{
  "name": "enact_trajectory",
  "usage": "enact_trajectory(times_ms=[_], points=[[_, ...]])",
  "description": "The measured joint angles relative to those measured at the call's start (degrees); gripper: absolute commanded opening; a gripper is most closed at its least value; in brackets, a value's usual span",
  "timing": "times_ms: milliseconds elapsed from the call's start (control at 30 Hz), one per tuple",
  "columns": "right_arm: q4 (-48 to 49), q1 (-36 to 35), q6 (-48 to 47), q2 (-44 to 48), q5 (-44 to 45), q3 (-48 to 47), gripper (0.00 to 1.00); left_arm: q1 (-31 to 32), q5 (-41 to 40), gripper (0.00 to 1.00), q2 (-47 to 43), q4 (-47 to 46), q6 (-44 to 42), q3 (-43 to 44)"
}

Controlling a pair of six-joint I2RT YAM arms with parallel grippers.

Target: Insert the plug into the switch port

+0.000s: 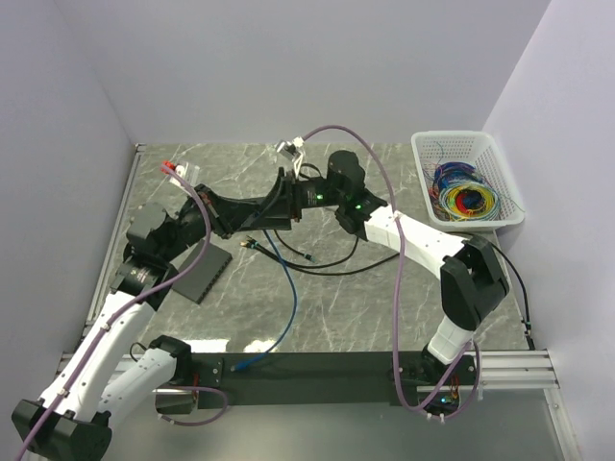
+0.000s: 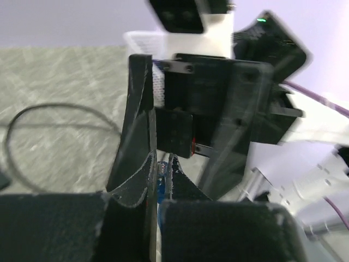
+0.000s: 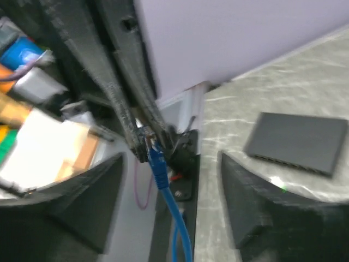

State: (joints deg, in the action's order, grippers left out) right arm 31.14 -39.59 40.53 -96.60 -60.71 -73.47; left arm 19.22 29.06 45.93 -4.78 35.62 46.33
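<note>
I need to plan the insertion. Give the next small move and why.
Probably draw the right gripper straight back off the blue plastic cable plug. Its jaws stand open on either side, while the left gripper is shut on the plug, blue cable hanging below. The flat dark grey network switch lies apart, so the left gripper needs room to carry it there.

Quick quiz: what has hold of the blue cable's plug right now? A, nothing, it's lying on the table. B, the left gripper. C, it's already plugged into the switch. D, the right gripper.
B: in the right wrist view, the left gripper is closed, pinching the blue plug in the air, while the right gripper stands open with a finger on either side, clear of it.
</note>
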Motion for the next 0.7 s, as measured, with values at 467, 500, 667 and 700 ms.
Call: enact_trajectory(times_ms=[467, 500, 667, 700], points=[[-34.32, -6.45, -29.70, 5.88, 37.73, -7.61, 0.64, 0.00, -20.96, 0.01, 9.64, 24.06, 1.84, 16.59], [-34.58, -7.56, -30.69, 6.16, 39.21, -7.76, 0.63, 0.00, -21.38, 0.01, 9.86, 24.68, 2.12, 16.59], [-35.76, -9.55, -33.27, 6.25, 43.36, -8.52, 0.57, 0.00, -22.51, 0.01, 10.05, 25.29, 3.43, 16.04], [-36.33, -9.55, -33.57, 6.05, 43.80, -9.03, 0.56, 0.00, -22.51, 0.01, 10.08, 25.29, 3.61, 15.91]])
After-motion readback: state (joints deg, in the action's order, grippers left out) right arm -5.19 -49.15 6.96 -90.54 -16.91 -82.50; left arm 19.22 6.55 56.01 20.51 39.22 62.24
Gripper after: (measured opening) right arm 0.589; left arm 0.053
